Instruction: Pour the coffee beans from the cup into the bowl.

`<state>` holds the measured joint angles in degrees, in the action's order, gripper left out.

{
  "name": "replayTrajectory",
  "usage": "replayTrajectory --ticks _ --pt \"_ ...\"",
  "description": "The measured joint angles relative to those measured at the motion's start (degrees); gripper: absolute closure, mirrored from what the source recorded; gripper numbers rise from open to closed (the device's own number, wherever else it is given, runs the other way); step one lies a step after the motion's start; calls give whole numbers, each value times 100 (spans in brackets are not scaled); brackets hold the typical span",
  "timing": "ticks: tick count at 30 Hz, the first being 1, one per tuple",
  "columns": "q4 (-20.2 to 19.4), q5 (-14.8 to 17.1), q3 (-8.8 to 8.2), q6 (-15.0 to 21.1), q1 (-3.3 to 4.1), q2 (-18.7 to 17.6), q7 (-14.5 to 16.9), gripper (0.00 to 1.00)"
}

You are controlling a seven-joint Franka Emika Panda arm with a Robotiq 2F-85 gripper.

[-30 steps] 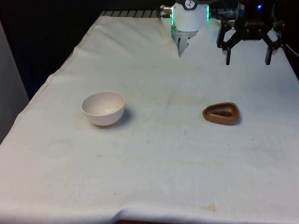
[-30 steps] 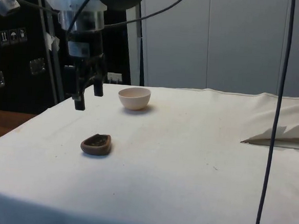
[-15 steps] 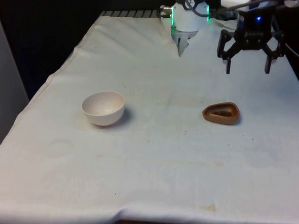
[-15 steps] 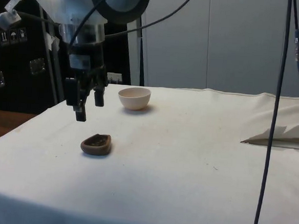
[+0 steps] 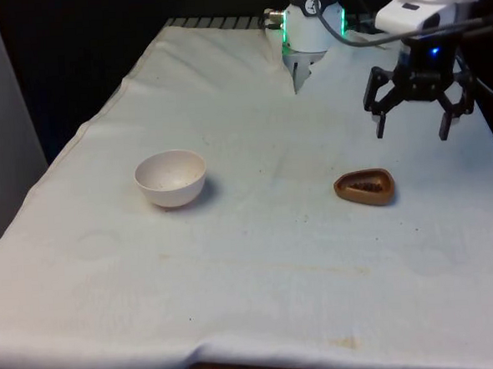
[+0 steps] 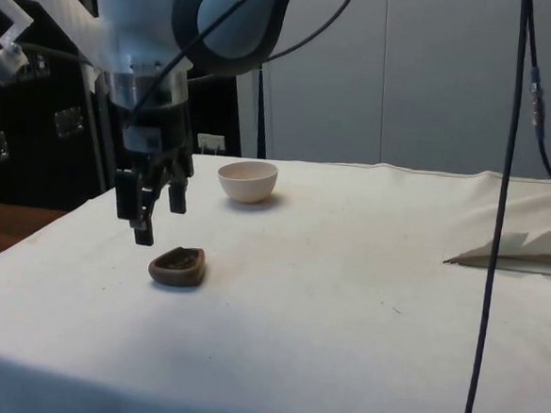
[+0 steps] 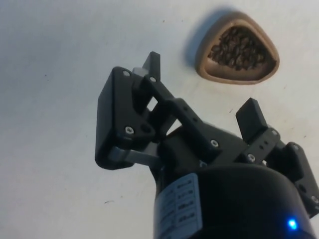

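The brown cup (image 5: pixel 365 186) is sitting flat on the white cloth (image 5: pixel 259 259), well apart from the bowl (image 5: pixel 171 177). In the front view the cup is lying far off to the bowl's right.

The cup is low and wide, shaped a bit like a rounded triangle with a thick rim. It is looking small and probably light. It seems hard and smooth, so it might be slipping if the squeeze is weak. Because it is so shallow, the beans could be spilling out if it is tipping too early. A good place to be taking hold would be across two sides of the rim, or one finger inside and one outside the wall, keeping the cup level.

The coffee beans (image 7: pixel 239 46) are lying inside the cup in a dark heap, filling most of the hollow. The bowl is pale and round and deeper than the cup. It is standing upright with nothing big showing inside it, only tiny specks that I cannot make out.

The gripper (image 5: pixel 414 128) is hanging in the air above the cloth, near the cup but not touching it. In the side view the gripper (image 6: pixel 154 219) is sitting just above and beside the cup (image 6: pixel 178 265). Its two fingers (image 7: pixel 254 115) are standing wide apart and holding nothing.

The pouring is not yet started, I think. The cup needs picking up first.
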<state>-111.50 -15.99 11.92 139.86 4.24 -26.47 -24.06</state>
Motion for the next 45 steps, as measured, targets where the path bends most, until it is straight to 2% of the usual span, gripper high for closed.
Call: replayTrajectory --ticks 12,24,28,45 --pt "269 -298 17 -6 17 -344 -155 0" --pt "264 -516 29 -11 63 -464 -344 0" --pt "286 -710 29 6 80 -556 -498 0" --pt "321 -911 -40 143 46 -802 -590 0"
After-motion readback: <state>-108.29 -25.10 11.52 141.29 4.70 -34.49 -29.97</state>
